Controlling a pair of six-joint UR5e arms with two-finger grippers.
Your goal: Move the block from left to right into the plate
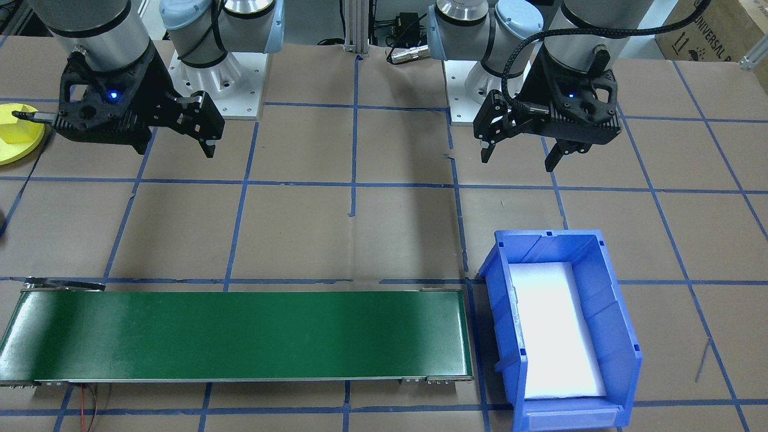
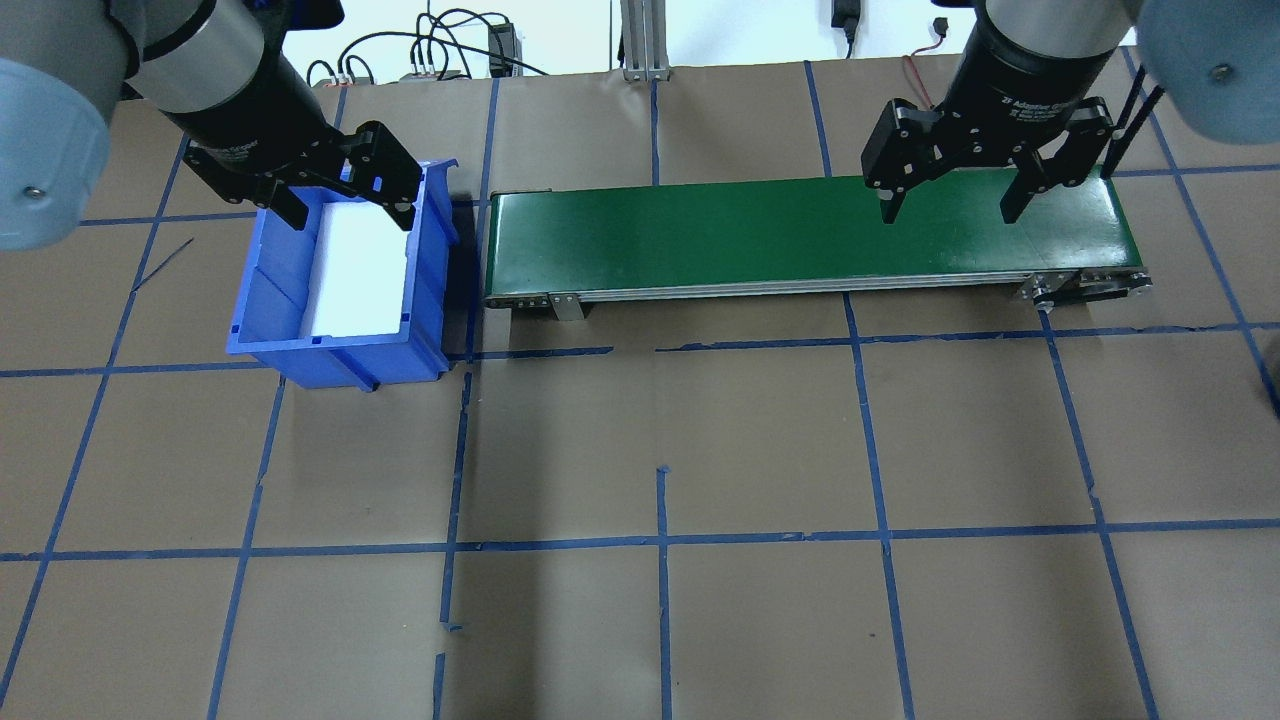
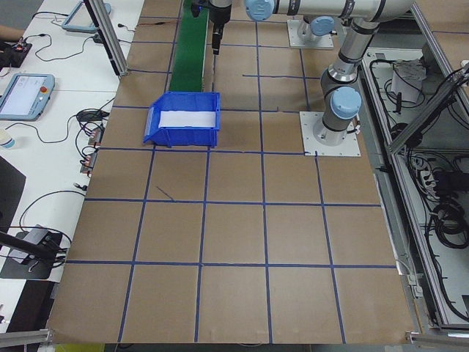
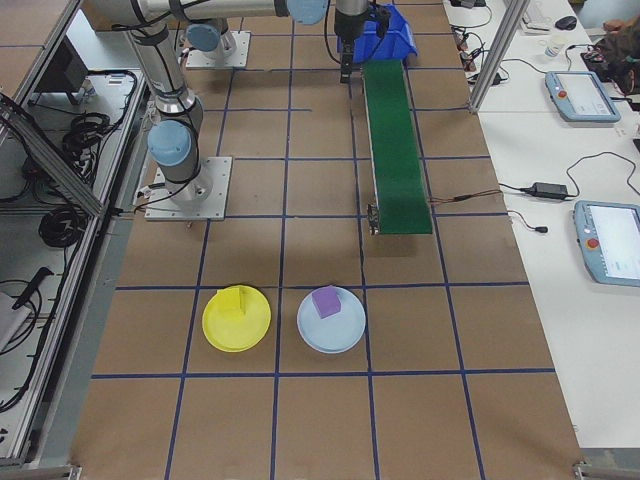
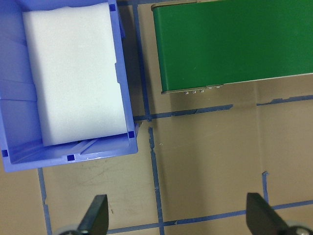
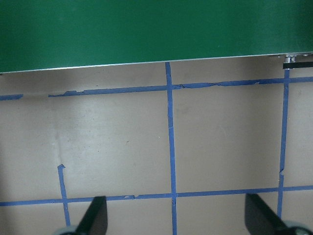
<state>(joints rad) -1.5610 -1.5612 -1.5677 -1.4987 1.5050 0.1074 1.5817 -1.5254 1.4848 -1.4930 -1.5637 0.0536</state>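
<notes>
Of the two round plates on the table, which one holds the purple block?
The pale blue plate holds the purple block. The yellow plate beside it, nearer the robot's side of the table, holds a yellow block instead.

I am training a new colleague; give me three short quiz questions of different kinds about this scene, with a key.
1. True or false: a yellow block lies on the yellow plate.
2. Multiple choice: what fills the floor of the blue bin? A) a white foam pad B) a purple block C) loose cables
3. Fill in: the green conveyor belt carries ____ blocks.

Key:
1. True.
2. A: the white foam pad.
3. No (zero). The left tool and the right tool are both open and hold nothing; the purple block lies on the pale blue plate.
</notes>
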